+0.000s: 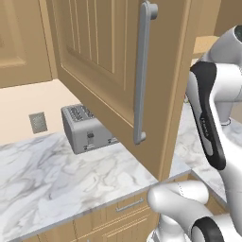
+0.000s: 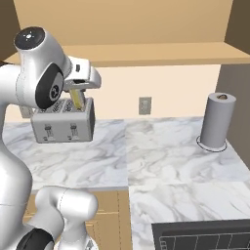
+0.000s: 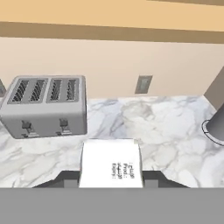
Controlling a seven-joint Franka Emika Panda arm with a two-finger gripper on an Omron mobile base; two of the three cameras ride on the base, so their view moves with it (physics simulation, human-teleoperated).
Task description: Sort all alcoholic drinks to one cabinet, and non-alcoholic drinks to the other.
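My gripper (image 3: 111, 178) is shut on a small white carton (image 3: 111, 164) with tiny print on its face; it fills the gap between the two dark fingertips. In the right base view the gripper (image 2: 78, 95) hangs above the counter, right in front of the toaster, with the carton (image 2: 77, 100) showing as a pale yellowish sliver under the hand. An open wall cabinet stands above, its tan underside (image 2: 146, 53) over the counter. Its panelled door (image 1: 104, 66) with a long grey bar handle (image 1: 142, 71) swings out towards me in the left base view.
A silver four-slot toaster (image 3: 46, 105) (image 2: 63, 124) (image 1: 87, 127) stands on the marble counter (image 2: 161, 156) against the wall. A grey paper-towel roll (image 2: 217, 122) stands at the right. A wall outlet (image 2: 144, 105) sits between them. A dark stove edge (image 2: 200, 237) lies at the lower right.
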